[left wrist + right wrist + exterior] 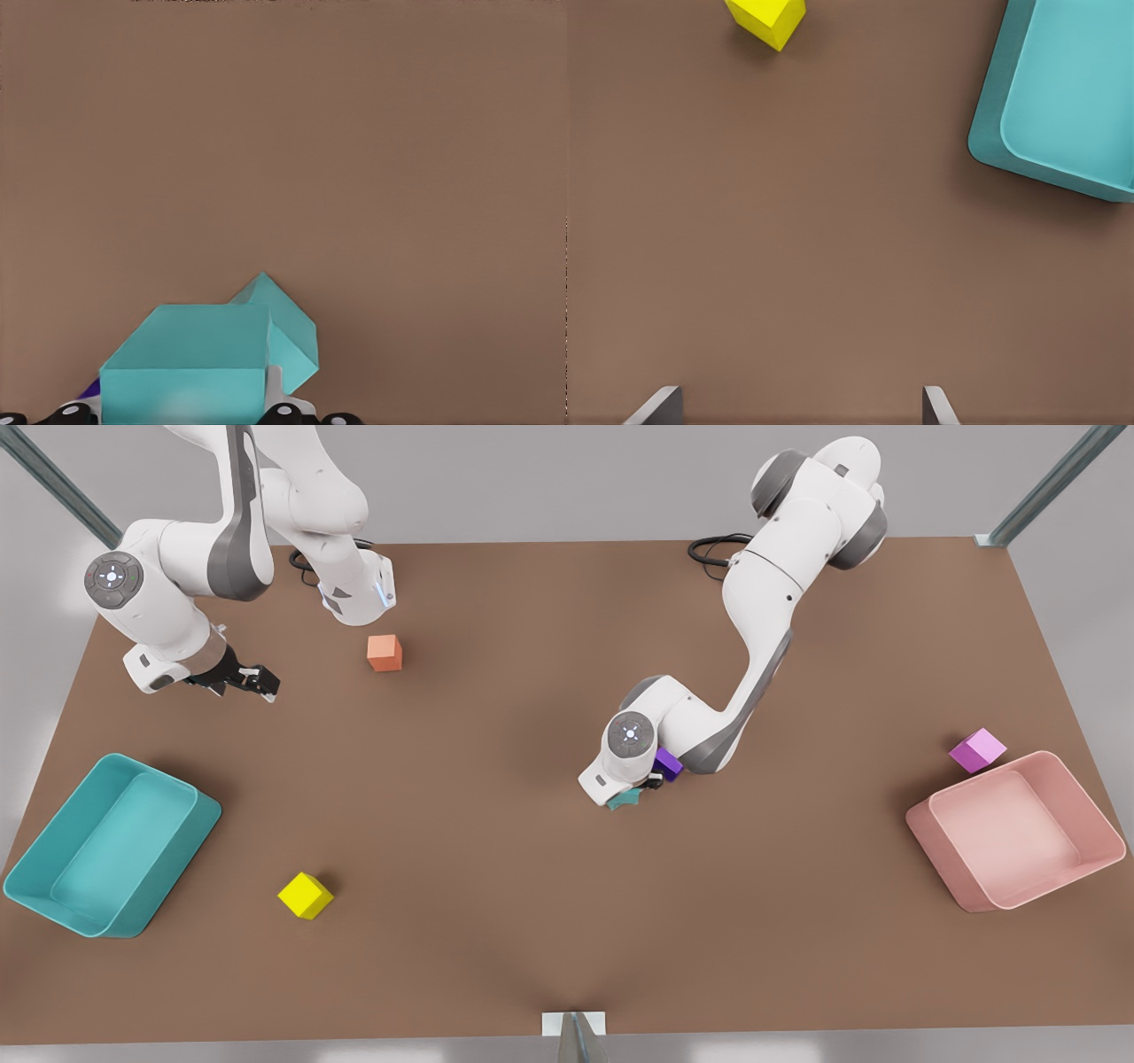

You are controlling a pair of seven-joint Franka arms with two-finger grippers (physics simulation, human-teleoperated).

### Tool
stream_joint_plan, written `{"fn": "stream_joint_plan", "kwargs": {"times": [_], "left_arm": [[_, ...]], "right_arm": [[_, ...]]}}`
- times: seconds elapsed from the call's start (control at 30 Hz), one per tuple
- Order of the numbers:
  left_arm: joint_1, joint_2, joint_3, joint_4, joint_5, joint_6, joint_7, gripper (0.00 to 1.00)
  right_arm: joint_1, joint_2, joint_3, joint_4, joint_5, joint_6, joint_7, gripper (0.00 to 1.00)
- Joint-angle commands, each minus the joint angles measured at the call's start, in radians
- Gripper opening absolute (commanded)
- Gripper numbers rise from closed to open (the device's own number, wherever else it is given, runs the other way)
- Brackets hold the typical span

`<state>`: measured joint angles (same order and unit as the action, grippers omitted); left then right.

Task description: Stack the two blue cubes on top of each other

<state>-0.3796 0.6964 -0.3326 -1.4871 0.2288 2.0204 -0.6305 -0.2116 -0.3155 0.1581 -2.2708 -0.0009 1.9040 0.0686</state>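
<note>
Blue cubes sit near the desk's [496, 921] middle, mostly hidden under the left gripper [640, 790] in the front view, a teal sliver showing. Going left to right: the glossy teal bin [53, 886], the waiting right gripper [257, 682] above it with fingers spread and empty, the yellow cube [306, 895], then the left gripper. Its wrist view shows the near blue cube [186, 367] clamped between its fingers, the far blue cube [288, 332] tilted behind, touching. A purple cube [669, 763] is half covered beside.
</note>
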Motion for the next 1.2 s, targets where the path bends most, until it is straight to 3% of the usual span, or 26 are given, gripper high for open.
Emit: {"fn": "stream_joint_plan", "kwargs": {"times": [0.0,0.53,0.57,0.77,0.87,0.97,1.1,1.13,1.17], "left_arm": [[-0.001,-0.002,0.0,-0.001,-0.005,0.038,-0.139,0.72],[0.001,-0.026,-0.003,-0.05,0.006,0.04,-0.153,0.72],[0.001,-0.026,-0.003,-0.051,0.006,0.038,-0.153,1.0],[0.01,-0.078,-0.005,-0.036,0.001,0.006,-0.153,1.0],[0.007,-0.215,-0.032,0.001,-0.017,-0.242,-0.186,1.0],[0.024,-0.212,-0.026,0.183,-0.005,-0.414,-0.172,1.0],[0.269,-0.207,-0.019,0.303,0.004,-0.505,0.149,1.0],[0.343,-0.204,0.007,0.326,0.011,-0.531,0.314,1.0],[0.348,-0.219,0.108,0.327,-0.086,-0.54,0.545,1.0]], "right_arm": [[0.0,-0.001,0.0,0.0,0.001,0.0,-0.003,1.0],[0.0,-0.001,0.0,0.0,0.001,-0.003,-0.003,1.0],[0.0,-0.001,0.0,0.0,0.001,-0.002,-0.003,1.0],[0.0,-0.001,0.0,0.0,0.001,-0.003,-0.003,1.0],[0.0,-0.001,0.0,0.0,0.001,-0.003,-0.003,1.0],[0.0,-0.001,0.0,0.0,0.001,-0.002,-0.003,1.0],[0.0,-0.001,0.0,0.0,0.001,-0.003,-0.003,1.0],[0.0,-0.001,0.0,0.0,0.001,-0.003,-0.003,1.0],[0.0,-0.001,0.0,0.0,0.001,-0.003,-0.003,1.0]]}}
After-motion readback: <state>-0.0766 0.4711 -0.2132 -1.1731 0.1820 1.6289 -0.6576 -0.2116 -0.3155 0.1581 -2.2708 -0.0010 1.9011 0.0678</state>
